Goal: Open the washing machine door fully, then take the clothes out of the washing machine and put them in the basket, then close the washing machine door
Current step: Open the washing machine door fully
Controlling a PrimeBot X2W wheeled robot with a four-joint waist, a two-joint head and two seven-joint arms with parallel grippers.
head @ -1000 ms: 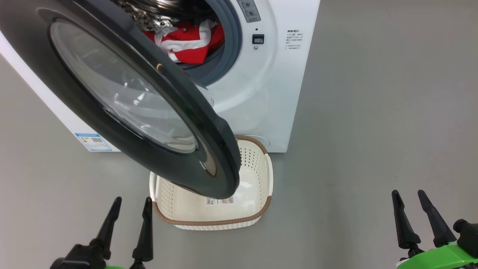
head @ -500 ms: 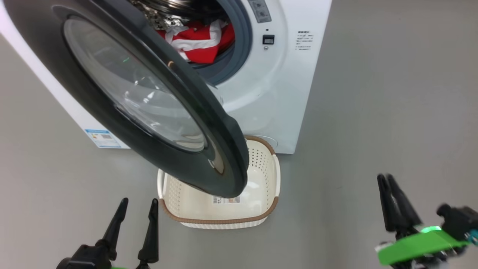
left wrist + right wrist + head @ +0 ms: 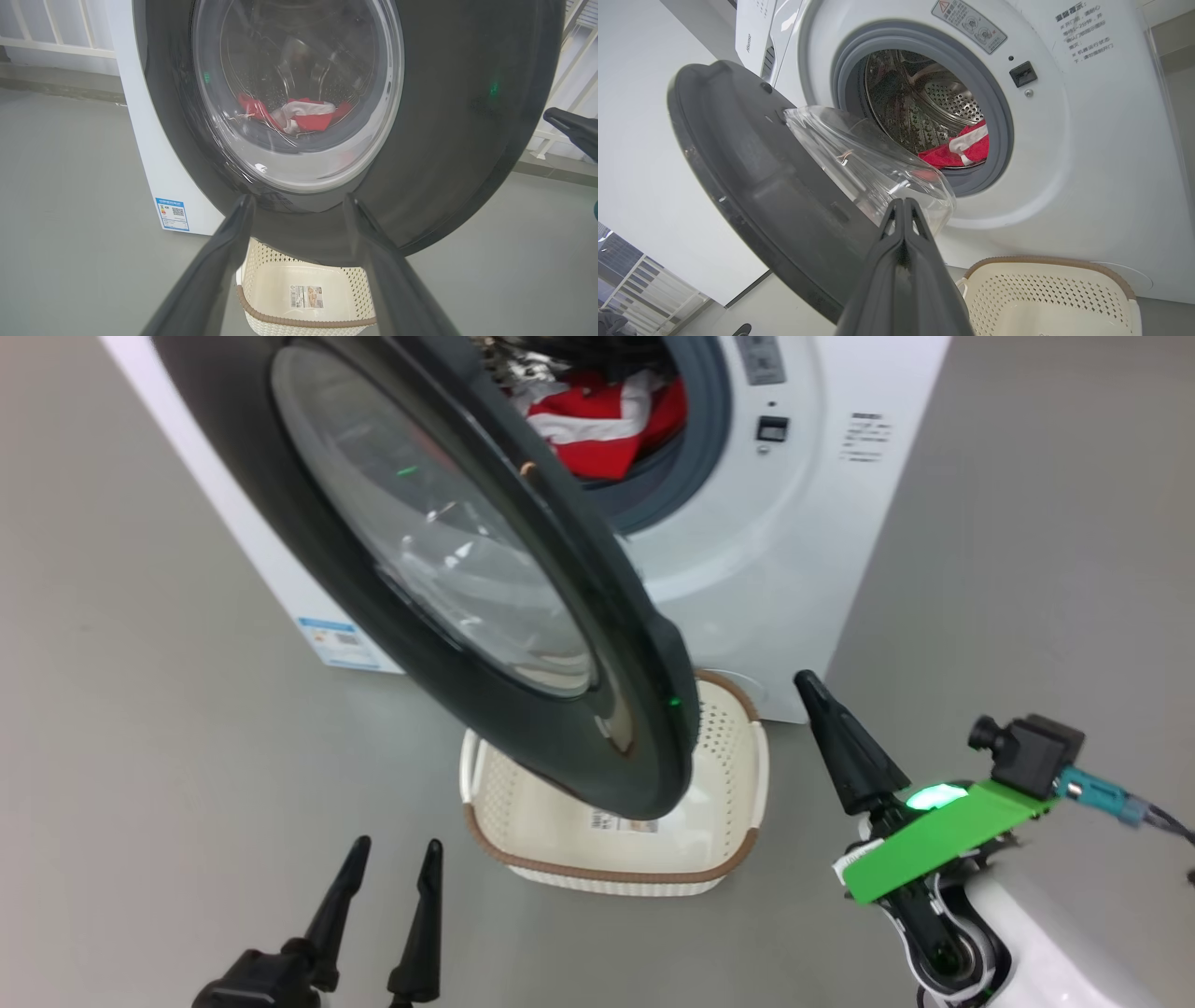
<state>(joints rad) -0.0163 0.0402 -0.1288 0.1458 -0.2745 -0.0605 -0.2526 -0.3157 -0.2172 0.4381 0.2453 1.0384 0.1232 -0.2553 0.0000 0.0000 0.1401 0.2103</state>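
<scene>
Washing machine door (image 3: 448, 541): ajar, upper centre. My right end effector (image 3: 817, 700): clenched, empty, lower right, near its rim, apart. My left end effector (image 3: 397, 847): released, lower left. Clothes (image 3: 607, 425): inside washing machine (image 3: 840, 523).

The left gripper (image 3: 298, 200) is holding its fingers (image 3: 219, 261) wide apart in front of the washing machine door (image 3: 444, 140). Red clothes (image 3: 303, 114) are showing through its glass. The basket (image 3: 299, 322) is sitting under the door.

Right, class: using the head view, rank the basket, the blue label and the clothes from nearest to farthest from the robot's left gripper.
1. basket, just right of the left gripper.
2. blue label, ahead on the washing machine, at its lower corner.
3. clothes, up inside the machine.
</scene>
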